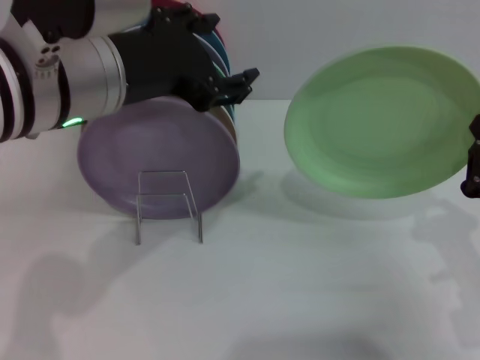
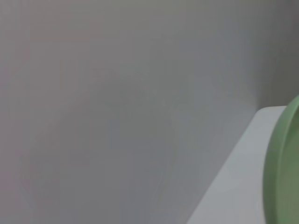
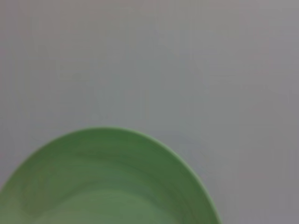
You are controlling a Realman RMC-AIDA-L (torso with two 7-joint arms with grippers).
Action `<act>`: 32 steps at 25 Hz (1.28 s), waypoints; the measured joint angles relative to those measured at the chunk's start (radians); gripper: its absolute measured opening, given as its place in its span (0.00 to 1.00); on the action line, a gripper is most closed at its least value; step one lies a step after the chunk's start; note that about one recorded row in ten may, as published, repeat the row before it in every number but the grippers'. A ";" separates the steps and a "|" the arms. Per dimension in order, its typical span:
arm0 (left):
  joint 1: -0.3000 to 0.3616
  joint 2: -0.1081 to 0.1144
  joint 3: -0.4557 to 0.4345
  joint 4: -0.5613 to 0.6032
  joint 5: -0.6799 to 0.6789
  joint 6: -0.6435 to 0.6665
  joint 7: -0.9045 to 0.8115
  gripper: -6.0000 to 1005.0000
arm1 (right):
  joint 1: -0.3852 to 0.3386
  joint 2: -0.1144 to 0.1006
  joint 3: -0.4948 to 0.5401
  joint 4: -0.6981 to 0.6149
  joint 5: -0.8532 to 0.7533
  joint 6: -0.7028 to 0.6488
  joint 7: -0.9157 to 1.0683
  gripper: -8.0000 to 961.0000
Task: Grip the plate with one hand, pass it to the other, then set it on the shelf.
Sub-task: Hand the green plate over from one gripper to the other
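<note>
The light mint-green plate (image 1: 379, 120) hangs in the air at the right, tilted up on edge with its face toward me. My right gripper (image 1: 472, 161) shows only as a black piece at the right edge, shut on the plate's rim. The plate also shows in the left wrist view (image 2: 282, 163) and in the lower part of the right wrist view (image 3: 107, 182). My left gripper (image 1: 244, 84) is raised at the upper left, open and empty, pointing toward the plate with a gap between them. The wire shelf (image 1: 169, 202) stands on the table below the left arm.
A lilac plate (image 1: 157, 157) stands on edge right behind the shelf, leaning on a stack of other upright plates (image 1: 225, 56) mostly hidden by my left arm. The white table (image 1: 300, 285) runs to a pale wall at the back.
</note>
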 joint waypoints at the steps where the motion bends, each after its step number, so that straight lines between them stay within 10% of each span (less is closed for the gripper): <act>1: -0.002 0.002 0.005 0.001 -0.001 -0.003 -0.001 0.79 | 0.004 -0.002 -0.002 -0.003 0.000 -0.001 0.003 0.03; 32: -0.083 0.021 0.227 0.133 -0.012 0.180 -0.004 0.78 | 0.034 -0.009 -0.048 -0.029 -0.001 0.023 0.022 0.03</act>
